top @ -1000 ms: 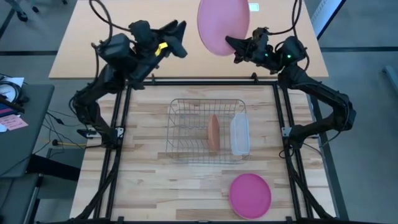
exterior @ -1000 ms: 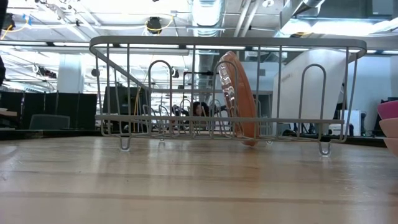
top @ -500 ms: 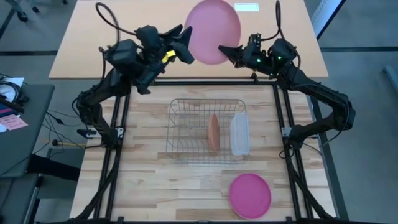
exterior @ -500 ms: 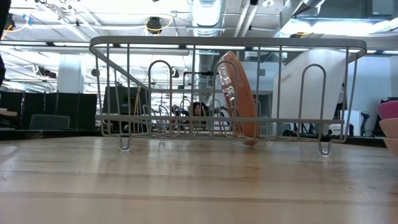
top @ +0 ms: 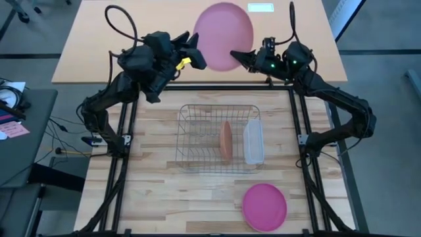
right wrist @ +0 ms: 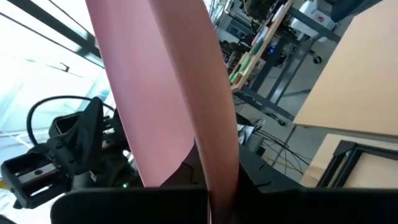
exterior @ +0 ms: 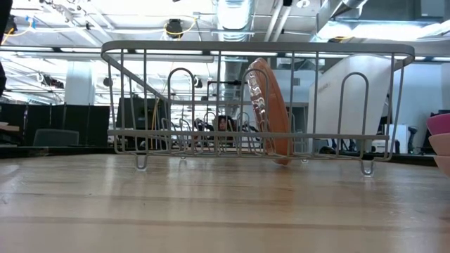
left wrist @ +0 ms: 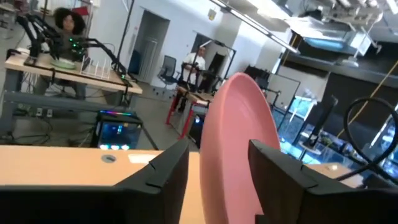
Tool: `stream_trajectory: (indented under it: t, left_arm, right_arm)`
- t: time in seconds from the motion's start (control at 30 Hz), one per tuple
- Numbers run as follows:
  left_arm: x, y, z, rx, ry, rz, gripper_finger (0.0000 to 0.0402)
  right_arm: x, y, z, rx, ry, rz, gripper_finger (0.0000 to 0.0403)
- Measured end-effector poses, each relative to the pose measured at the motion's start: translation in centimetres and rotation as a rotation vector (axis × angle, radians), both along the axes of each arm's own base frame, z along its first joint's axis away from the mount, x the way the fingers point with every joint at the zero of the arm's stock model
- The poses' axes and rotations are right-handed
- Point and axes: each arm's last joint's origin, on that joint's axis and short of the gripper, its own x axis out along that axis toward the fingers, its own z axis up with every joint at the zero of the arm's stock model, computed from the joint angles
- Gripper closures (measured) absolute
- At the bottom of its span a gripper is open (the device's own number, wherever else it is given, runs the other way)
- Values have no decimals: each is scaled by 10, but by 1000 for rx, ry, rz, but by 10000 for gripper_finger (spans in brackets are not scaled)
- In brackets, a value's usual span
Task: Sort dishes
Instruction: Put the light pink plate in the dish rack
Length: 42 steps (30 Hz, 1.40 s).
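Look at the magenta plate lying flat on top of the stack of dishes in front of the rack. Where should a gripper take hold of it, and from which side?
Probably at the rim. The magenta plate lies flat on top of a stack of dishes, apart from the wire rack, so only its raised edge offers something thin enough to pinch. Coming from above at the edge nearest the right arm looks easiest, one finger inside the rim and one outside.

One plate (top: 226,141) in rack (top: 197,125); tub (top: 253,141) beside; another plate (top: 264,207) nearer.

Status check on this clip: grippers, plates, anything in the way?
Right gripper shut on round pale pink plastic plate, held aloft. Left gripper open, fingers straddling its opposite rim. Handover path unobstructed.
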Motion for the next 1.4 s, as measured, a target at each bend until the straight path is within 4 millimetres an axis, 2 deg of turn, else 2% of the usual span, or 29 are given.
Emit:
stream_trajectory:
  t: [0.53, 0.83, 1.03, 1.4]
  left_arm:
    - [2, 2, -7, -36, 29, -12, 385]
    - [2, 2, -10, -50, 47, -13, 392]
    - [2, 2, -11, -49, 52, -26, 395]
    - [-12, 1, -12, -62, 115, 8, 399]
  right_arm:
    - [4, 9, -4, -49, 58, -1, 377]
    - [5, 11, -4, -92, 77, -8, 369]
    - [6, 12, -7, -121, 112, 13, 320]
    - [5, 10, -11, -119, 158, 63, 173]
